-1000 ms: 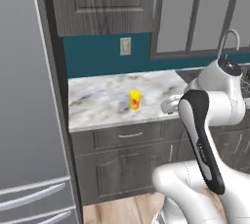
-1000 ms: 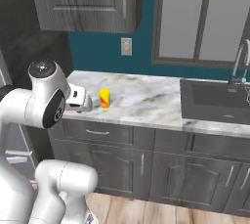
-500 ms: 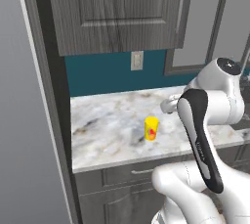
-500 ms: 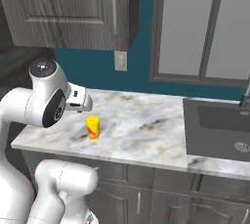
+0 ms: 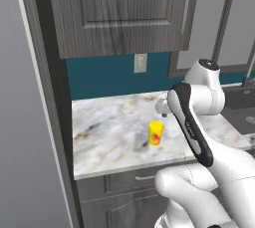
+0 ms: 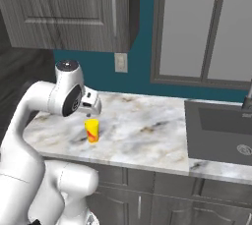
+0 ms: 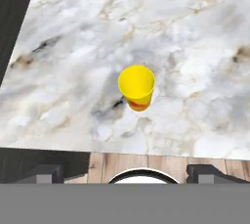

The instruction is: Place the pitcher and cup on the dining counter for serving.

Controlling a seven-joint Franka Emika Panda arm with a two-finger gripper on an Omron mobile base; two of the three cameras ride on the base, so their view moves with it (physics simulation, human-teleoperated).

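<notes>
Marble counter (image 7: 205,47) carries the upright cup (image 7: 136,87) centrally; gripper (image 6: 91,105) hovers at its 12 o'clock, jaws wide, empty, likely lining up a grasp.

- Cup (image 5: 156,133): bright yellow, with a red-orange mark low on its side; also seen from above (image 7: 136,87) and from the right base view (image 6: 92,130).
- Counter (image 5: 109,132): white marble, veined in grey and tan, with a few dark streaks.
- Lower cabinets (image 6: 162,199): dark grey wood grain.
- Upper cabinet (image 5: 119,13): grey wood grain, slightly lighter.
- Back wall (image 6: 142,74): deep teal.
- Wall outlet (image 5: 140,63): pale off-white.
- Sink (image 6: 219,130): dark grey.
- Robot arm (image 5: 199,102): white shells, dark joints and a black stripe.
- Floor (image 7: 146,162): light brown wood planks.
</notes>
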